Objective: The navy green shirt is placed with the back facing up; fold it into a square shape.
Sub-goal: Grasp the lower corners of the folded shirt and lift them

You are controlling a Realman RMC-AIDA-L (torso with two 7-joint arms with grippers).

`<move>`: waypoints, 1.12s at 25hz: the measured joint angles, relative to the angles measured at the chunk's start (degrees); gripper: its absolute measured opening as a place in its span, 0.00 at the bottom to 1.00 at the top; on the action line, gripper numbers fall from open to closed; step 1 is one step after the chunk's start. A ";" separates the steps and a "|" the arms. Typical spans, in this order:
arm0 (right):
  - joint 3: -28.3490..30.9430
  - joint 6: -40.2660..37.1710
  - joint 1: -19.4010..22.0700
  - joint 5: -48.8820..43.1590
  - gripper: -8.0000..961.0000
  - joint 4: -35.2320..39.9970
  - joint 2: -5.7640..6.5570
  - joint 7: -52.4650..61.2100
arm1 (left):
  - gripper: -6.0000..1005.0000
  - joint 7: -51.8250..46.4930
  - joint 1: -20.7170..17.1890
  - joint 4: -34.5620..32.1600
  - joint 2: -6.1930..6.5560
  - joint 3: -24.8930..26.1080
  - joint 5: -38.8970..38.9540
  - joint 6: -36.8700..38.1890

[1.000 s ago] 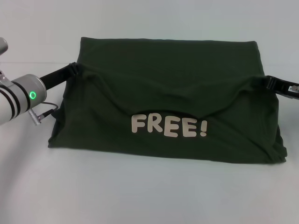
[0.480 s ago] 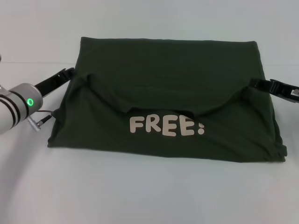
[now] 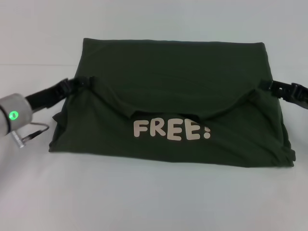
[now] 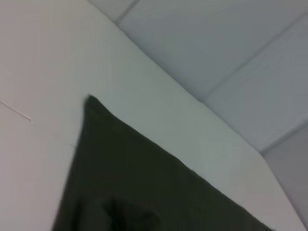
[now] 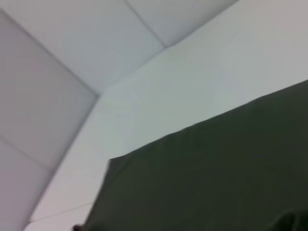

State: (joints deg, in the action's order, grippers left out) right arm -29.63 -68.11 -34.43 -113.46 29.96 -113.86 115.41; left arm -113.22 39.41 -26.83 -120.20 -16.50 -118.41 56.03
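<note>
Since a second ago my two grippers have carried the shirt's point(image 3: 175, 77) far flap down toward me, so its sagging edge now covers the tops of the off-white letters point(image 3: 171, 130) and half the exclamation mark, and my left arm point(image 3: 14, 113) has swung outward. My left gripper point(image 3: 81, 83) sits at the shirt's left edge, my right gripper point(image 3: 270, 86) at its right edge, level with each other across the cloth. Each one meets the dark green fabric where the flap's corner lies, and the flap's edge dips between them. Both pairs of jaws are parted, though the tips are black against dark folds. My shirt lies in the middle of the white table point(image 3: 154, 197), spread wide, its far edge straight and its near edge running below the letters. From my left wrist I see only a pointed corner of the shirt point(image 4: 144, 183) on the table; from my right wrist only a broad dark stretch of shirt point(image 5: 216, 178).
</note>
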 joint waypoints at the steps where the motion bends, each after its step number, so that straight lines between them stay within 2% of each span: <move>1: -0.10 -1.87 0.44 0.11 0.71 0.18 0.18 -0.23 | 0.51 -2.57 -0.79 -1.85 0.28 -0.61 -2.53 3.36; 4: -0.55 -5.81 1.60 -0.03 0.78 0.42 0.40 -1.35 | 0.55 -9.25 -3.03 -8.47 0.58 -0.99 -10.91 10.86; 11: -0.68 -8.99 3.33 -0.16 0.78 0.34 0.24 -4.00 | 0.66 -12.65 -3.80 -10.60 1.21 -1.00 -19.24 12.87; 17: -0.69 -8.92 3.40 -0.19 0.78 0.19 -0.14 -4.73 | 0.76 -13.15 -3.35 -10.46 1.19 -1.66 -21.03 11.23; 28: -0.70 -8.96 3.39 -0.19 0.78 -0.11 -0.25 -4.81 | 0.76 -12.74 -3.93 -10.71 0.82 -2.66 -23.04 10.18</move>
State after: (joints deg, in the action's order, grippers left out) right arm -30.32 -77.06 -31.04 -113.64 29.85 -114.11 110.60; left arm -125.96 35.48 -37.54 -119.39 -19.16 -141.45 66.21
